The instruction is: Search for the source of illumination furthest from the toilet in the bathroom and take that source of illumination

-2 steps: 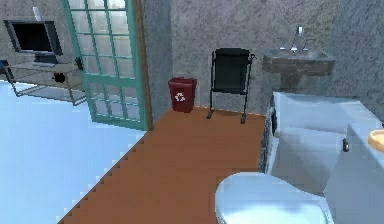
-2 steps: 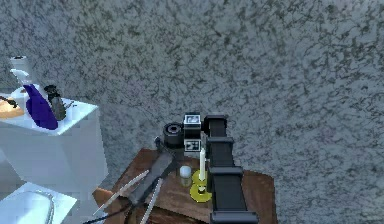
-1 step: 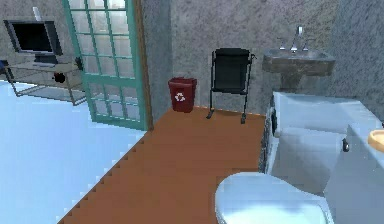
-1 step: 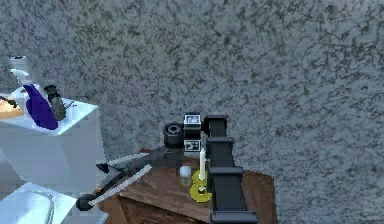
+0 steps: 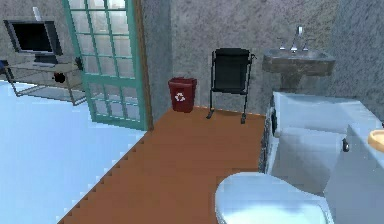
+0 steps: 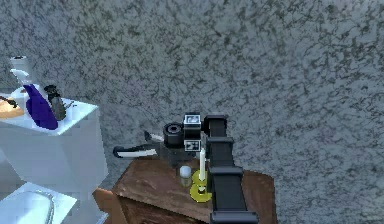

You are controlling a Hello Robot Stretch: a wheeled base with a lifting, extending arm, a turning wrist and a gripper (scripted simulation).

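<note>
A white candle stands upright in a yellow holder on a brown wooden table in the arm side view, close against the dark arm bar. A small white cup sits just left of it. My gripper reaches left from the two white marker squares, its thin fingers above the table's left corner; I cannot tell whether it holds anything. The white toilet lies at the bottom of the forward view.
A white tank left of the table carries a purple bottle and a dark object. Ahead are a wall sink, a black chair, a red bin and a glass-paned door. A speckled grey wall backs the table.
</note>
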